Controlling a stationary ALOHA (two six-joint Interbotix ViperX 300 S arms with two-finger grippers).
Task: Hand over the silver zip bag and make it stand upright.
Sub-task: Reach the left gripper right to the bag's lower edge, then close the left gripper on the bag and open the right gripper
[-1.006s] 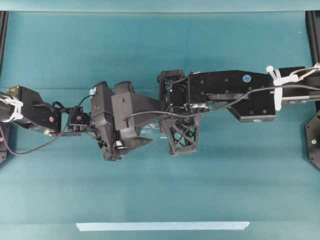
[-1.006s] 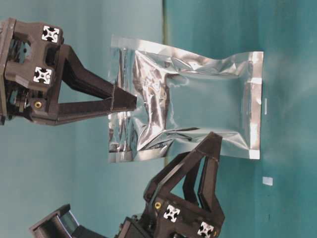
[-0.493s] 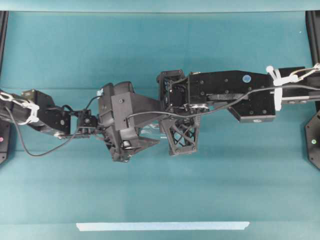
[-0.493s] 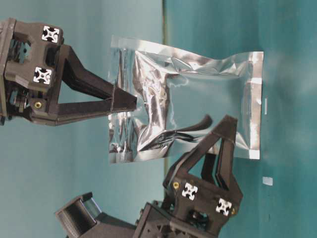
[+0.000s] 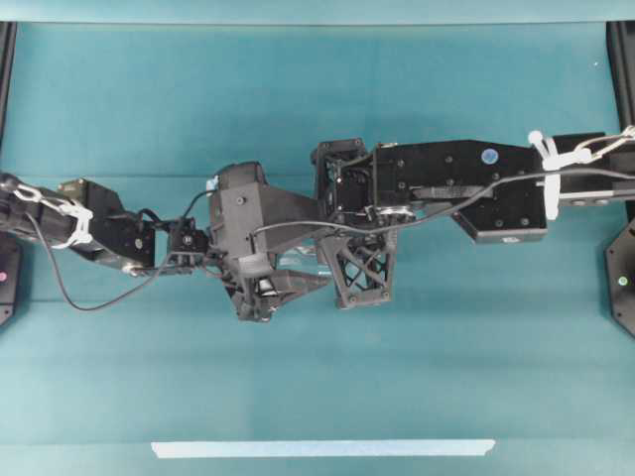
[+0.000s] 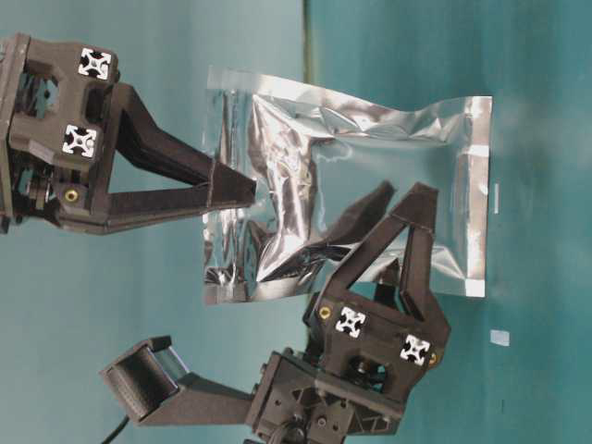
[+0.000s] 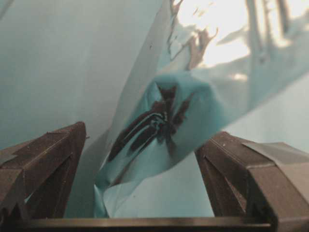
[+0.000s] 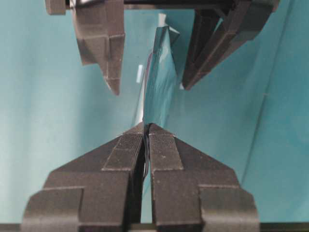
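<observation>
The silver zip bag (image 6: 370, 176) is a crinkled, shiny foil pouch hanging above the teal table. My right gripper (image 6: 252, 190) is shut on one sealed edge of it; in the right wrist view the foil (image 8: 157, 77) runs out from between the shut pads (image 8: 161, 145). My left gripper (image 6: 402, 199) is open, with a finger on each side of the bag near its other end. In the left wrist view the bag (image 7: 164, 121) hangs between the spread fingers (image 7: 48, 164) and touches neither. From overhead both arms meet mid-table and hide the bag.
A pale tape strip (image 5: 322, 448) lies along the table's front edge. Small white tape marks (image 6: 499, 338) sit on the teal surface beside the bag. Black frame posts (image 5: 623, 278) stand at the table's sides.
My left arm has moved right toward the bag, and its open fingers now straddle the pouch. The right gripper and the bag have stayed where they were.
</observation>
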